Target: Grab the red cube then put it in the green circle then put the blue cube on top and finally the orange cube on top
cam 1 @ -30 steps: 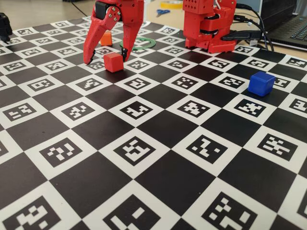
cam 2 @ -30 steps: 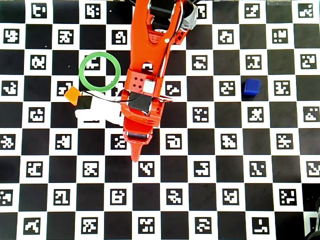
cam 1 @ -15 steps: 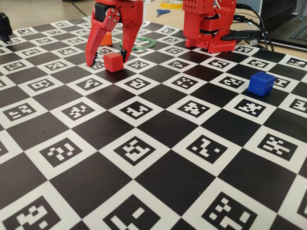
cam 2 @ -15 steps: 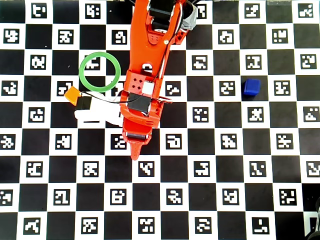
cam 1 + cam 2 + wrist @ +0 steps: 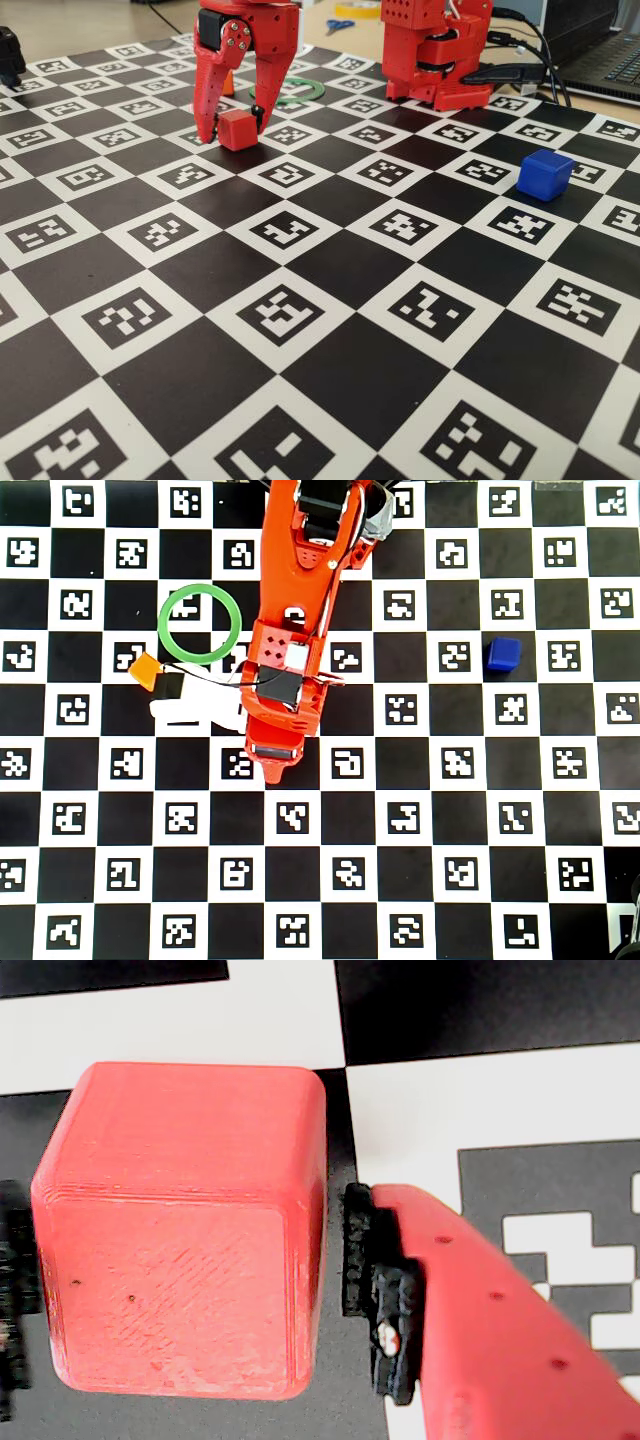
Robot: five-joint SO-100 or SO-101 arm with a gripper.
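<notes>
The gripper is straddling the red cube in the upper left of the fixed view, fingers parted and not yet clamped; in the wrist view one black pad is sitting just beside the cube's right face.

The arm is red plastic with black motors, a white label on its wrist, thin cables, and black pads on gripper fingers.

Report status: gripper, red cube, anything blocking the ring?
Gripper open, fingers straddling red cube, small gap showing. Cube on board, not lifted. Green circle empty; orange cube just outside it.
</notes>
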